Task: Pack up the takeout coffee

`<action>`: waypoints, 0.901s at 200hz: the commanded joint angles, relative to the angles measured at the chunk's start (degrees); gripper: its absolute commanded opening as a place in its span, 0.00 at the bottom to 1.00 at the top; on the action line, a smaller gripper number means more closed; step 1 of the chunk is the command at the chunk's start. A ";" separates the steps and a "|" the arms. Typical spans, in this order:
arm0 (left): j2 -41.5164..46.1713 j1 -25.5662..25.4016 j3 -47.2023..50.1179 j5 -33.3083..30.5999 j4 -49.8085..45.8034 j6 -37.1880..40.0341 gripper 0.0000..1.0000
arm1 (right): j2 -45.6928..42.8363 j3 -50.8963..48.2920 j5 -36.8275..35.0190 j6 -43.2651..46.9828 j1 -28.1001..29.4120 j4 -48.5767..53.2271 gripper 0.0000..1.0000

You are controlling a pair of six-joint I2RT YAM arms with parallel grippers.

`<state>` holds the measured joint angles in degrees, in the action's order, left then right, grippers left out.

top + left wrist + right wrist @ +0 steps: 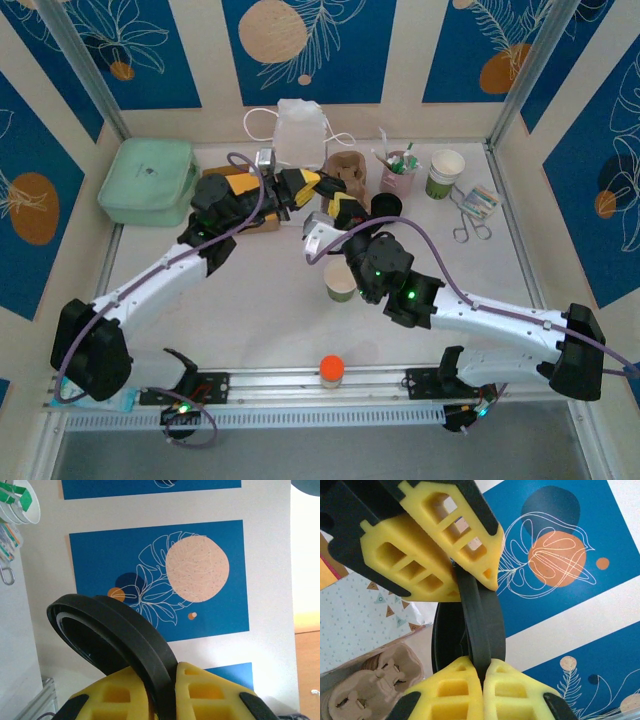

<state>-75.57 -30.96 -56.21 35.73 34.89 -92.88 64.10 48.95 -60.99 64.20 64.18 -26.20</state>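
Right wrist | left gripper (470, 582) + right gripper (481, 663) pinch lid (480, 625) (edge-on) | top external: green cup (338, 283) uncovered

- My right gripper (479, 664) pinches the rim of the black lid (482, 625) between its yellow fingertips, at the bottom of the view.
- The left gripper (470, 584) comes in from the upper left and clamps the same rim from the far side.
- A brown pulp cup carrier (370, 685) sits lower left, below a white patterned bag (355, 615).
- Behind is a blue wall panel (580, 585) with an orange disc.
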 commanded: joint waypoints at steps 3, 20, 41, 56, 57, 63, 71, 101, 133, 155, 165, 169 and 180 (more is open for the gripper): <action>0.09 0.92 0.02 -1.72 -2.74 3.85 0.09 | -0.90 0.87 0.96 1.12 0.86 -4.24 0.00; -0.18 0.90 0.17 -1.46 -1.92 4.26 0.08 | -0.99 1.26 1.45 -0.03 0.86 -3.22 0.00; -0.87 0.96 0.82 -1.09 -0.41 4.23 0.06 | -1.56 2.35 2.31 -3.14 0.88 1.03 0.00; -1.66 0.90 1.01 -0.74 0.85 3.77 0.04 | -1.87 3.40 2.88 -5.84 0.86 4.96 0.00; -1.72 0.90 1.01 -0.70 0.91 3.72 0.04 | -1.96 3.50 2.89 -6.02 0.86 5.21 0.00; -1.99 0.90 1.01 -0.58 1.43 3.52 0.03 | -2.00 3.88 2.98 -7.10 0.86 6.58 0.00; -2.21 0.91 1.01 -0.38 2.04 3.33 0.02 | -2.13 4.38 3.21 -8.49 0.86 8.30 0.00; -2.43 0.91 0.75 0.04 2.64 3.50 0.00 | -3.48 7.52 5.17 -16.83 0.76 18.96 0.01; -2.24 0.90 0.75 0.13 2.80 3.80 0.00 | -4.76 11.32 7.38 -25.46 0.69 29.48 0.05; -2.31 0.90 0.59 0.40 3.50 3.61 0.00 | -5.12 13.72 8.95 -30.23 0.64 35.26 0.08; -2.31 0.90 0.57 0.37 3.66 3.66 0.00 | -4.96 14.45 9.14 -30.97 0.61 36.40 0.08; -2.30 0.90 0.57 0.31 3.67 3.59 0.00 | -4.90 14.63 9.14 -31.12 0.60 36.56 0.09; -2.30 0.90 0.40 0.31 3.61 3.58 0.00 | -4.86 14.85 9.33 -31.31 0.50 36.82 0.09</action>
<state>-76.90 -31.05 -56.01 39.92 38.09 -91.83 61.30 60.93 -54.59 37.78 64.10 7.27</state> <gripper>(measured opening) 0.099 0.088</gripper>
